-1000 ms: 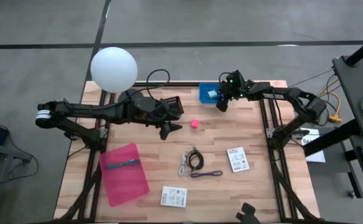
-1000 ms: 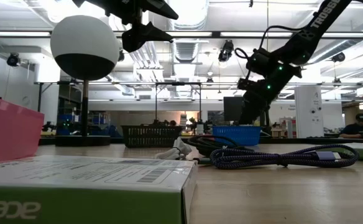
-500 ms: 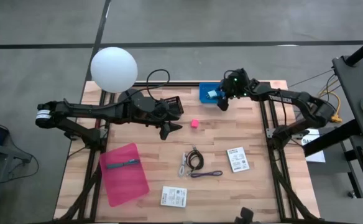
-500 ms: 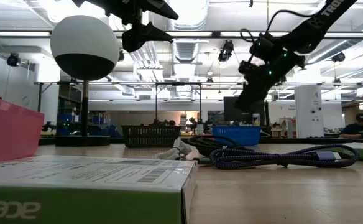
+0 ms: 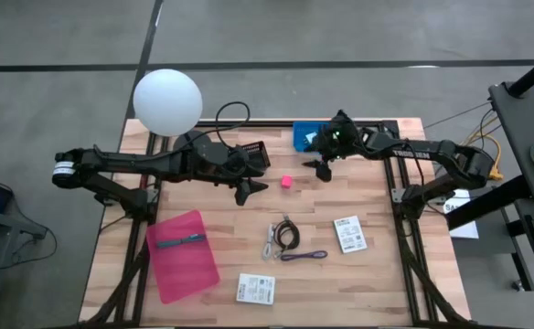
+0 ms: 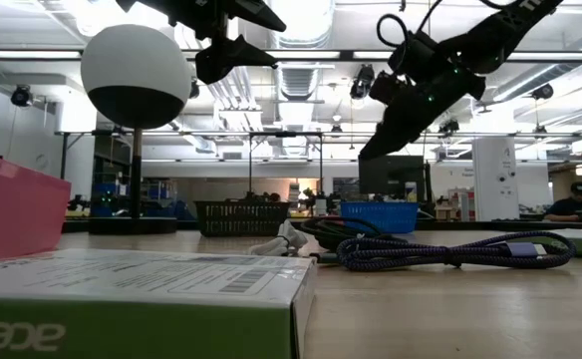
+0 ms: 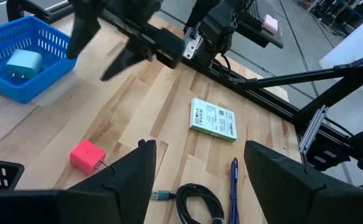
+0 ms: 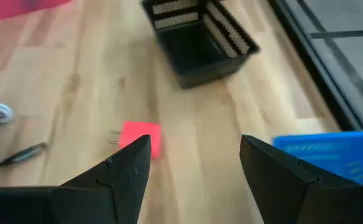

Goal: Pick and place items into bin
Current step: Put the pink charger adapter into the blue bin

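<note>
Currently right gripper point(image 5: 323, 165) spread wide, empty, hovering above table between blue bin point(image 5: 305, 137) and pink cube point(image 5: 286, 182); cube just beside fingertips, apart. Left gripper point(image 5: 246, 189) also spread, empty, raised, near black basket point(image 5: 255, 155); cube close by. Pale teal cube point(image 7: 24, 63) inside bin. Bin, basket: plastic lattice walls. Table point(image 5: 377, 274) pale wood planks. Black coiled cable point(image 5: 287, 236), purple braided cable point(image 5: 304, 256), two white packets point(image 5: 348, 233) point(image 5: 255, 288) lie apart. Teal pen point(image 5: 181, 241) on pink sheet point(image 5: 185, 255). Packet print too small to read.
</note>
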{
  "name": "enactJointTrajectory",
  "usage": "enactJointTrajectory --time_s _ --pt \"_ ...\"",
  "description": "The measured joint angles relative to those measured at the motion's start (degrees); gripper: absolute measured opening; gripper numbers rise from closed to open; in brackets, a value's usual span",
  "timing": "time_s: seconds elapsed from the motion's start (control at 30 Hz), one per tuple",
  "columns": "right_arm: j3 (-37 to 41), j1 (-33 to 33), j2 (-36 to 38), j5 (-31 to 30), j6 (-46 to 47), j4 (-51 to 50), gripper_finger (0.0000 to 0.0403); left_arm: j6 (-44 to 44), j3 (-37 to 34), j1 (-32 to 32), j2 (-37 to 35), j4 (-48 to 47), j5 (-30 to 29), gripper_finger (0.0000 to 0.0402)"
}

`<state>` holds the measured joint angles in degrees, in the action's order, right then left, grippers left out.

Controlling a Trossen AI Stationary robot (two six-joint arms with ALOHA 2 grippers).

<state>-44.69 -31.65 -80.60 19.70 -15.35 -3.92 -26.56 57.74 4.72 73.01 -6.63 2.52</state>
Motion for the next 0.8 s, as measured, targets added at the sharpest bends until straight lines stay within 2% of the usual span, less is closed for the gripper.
enactJointTrajectory --time_s 0.13,0.3,0.6,0.8 --pt "0.0 2.7 0.0 -0.7 2.2 0.1 0.0233 0.0 0.0 0.0 0.0 0.0 0.0 0.0228" --pt "0.0 5.5 0.0 -4.8 5.4 0.2 0.0233 0.0 0.0 0.0 0.0 0.0 0.0 0.0228" --pt "0.0 8.4 -1.5 -5.4 9.2 0.7 0.0233 0.0 0.0 0.0 0.0 0.0 -0.2 0.0228" --pt "0.0 10.5 -6.0 -5.5 12.5 4.5 0.0266 0.0 0.0 0.0 0.0 0.0 -0.3 0.0228"
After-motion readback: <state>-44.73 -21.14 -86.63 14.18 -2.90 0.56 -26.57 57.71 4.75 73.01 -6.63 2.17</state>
